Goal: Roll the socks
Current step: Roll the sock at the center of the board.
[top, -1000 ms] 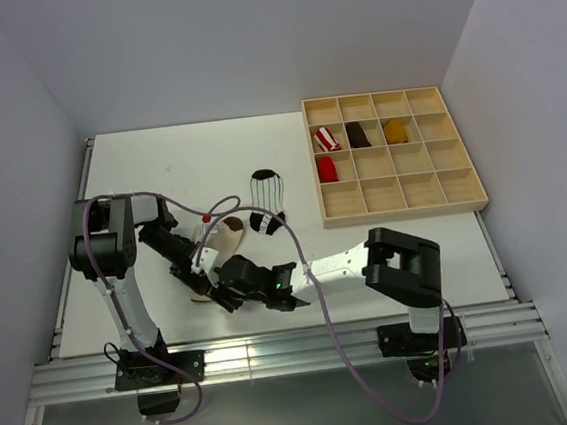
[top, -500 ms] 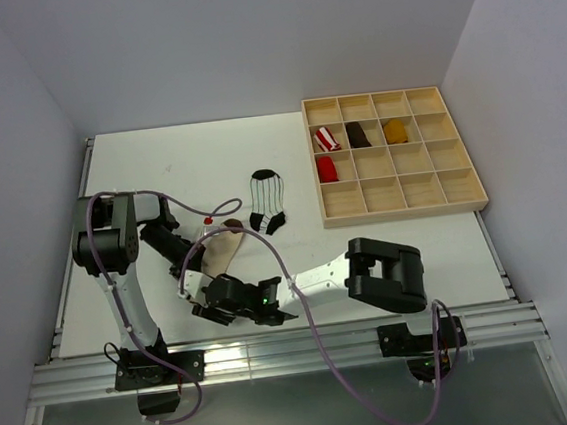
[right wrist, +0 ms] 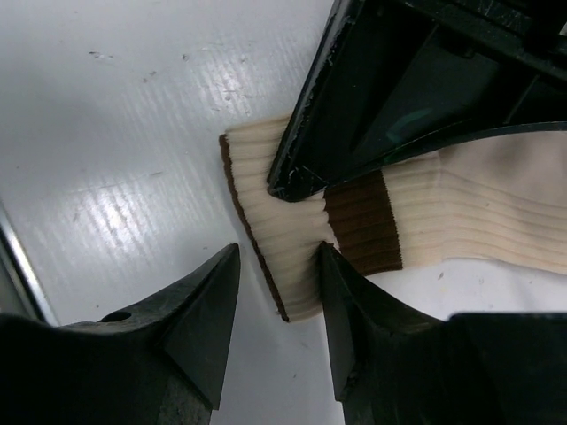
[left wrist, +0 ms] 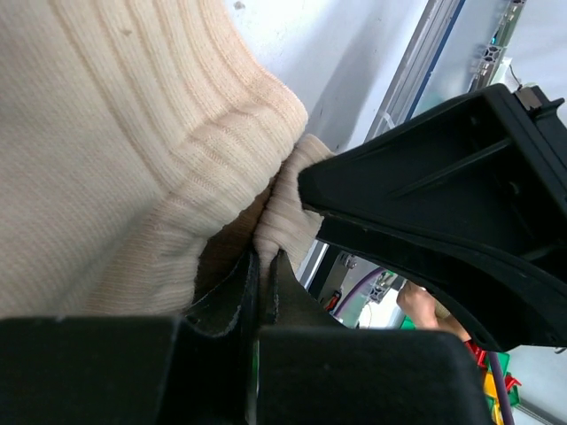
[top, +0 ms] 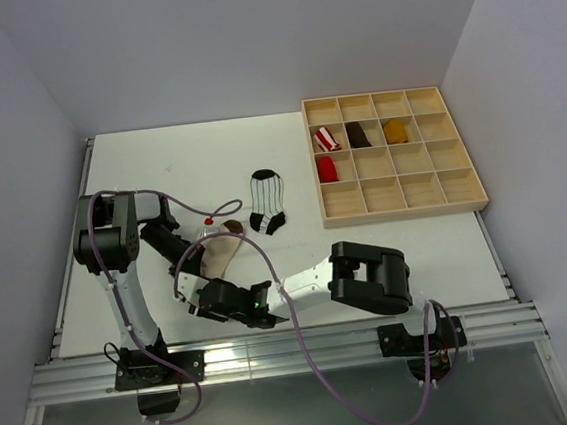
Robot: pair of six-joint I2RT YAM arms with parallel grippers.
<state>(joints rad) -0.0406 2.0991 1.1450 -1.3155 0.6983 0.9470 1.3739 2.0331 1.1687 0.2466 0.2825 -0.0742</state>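
Note:
The cream sock point(top: 223, 250) with brown toe and band lies flat near the table's front left. My left gripper point(top: 186, 277) is shut on a fold of its cuff point(left wrist: 282, 217). My right gripper point(top: 199, 297) is open at the cuff end, with the ribbed cuff edge point(right wrist: 282, 257) between its fingertips point(right wrist: 226, 266); the right fingertip touches the cuff. In the right wrist view the left gripper point(right wrist: 297, 181) pins the cuff beside the brown band point(right wrist: 363, 221). The white sock with black stripes point(top: 266, 196) lies flat further back, apart from both grippers.
A wooden grid tray point(top: 404, 213) stands at the back right. It holds a red-and-white bundle point(top: 327, 136), a red bundle point(top: 326, 168), a dark brown bundle point(top: 357, 134) and a mustard bundle point(top: 394, 130). The table's front edge and rail point(top: 277, 349) run just on the near side of my grippers.
My right arm has lowered its open gripper at the cream sock's cuff end. The left gripper has kept its hold on the cuff.

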